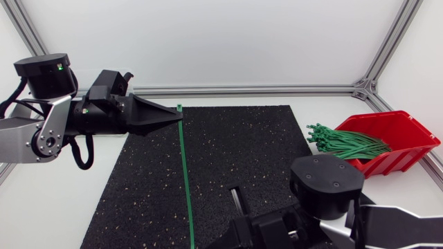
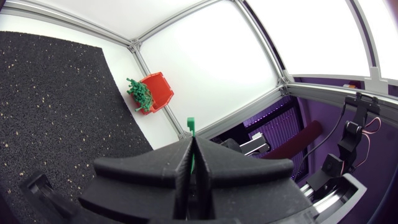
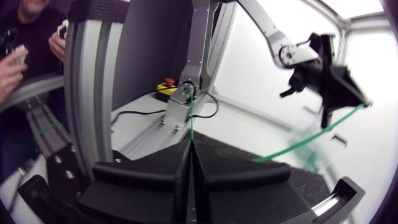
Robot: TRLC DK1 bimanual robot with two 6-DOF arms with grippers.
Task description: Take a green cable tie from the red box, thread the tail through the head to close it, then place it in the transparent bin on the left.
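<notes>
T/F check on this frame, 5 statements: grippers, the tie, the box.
1. The left gripper is shut on the thin green plastic cable tie near its head. True.
2. The tie is already closed into a loop. False: it is unlooped and spans between the two grippers.
3. The right gripper is shut on the tie's other end. True.
4. The red plastic box is empty. False: a bundle of green ties lies in it, ends poking out over its open front.
5. The tie stretches above the black speckled mat. True.
</notes>
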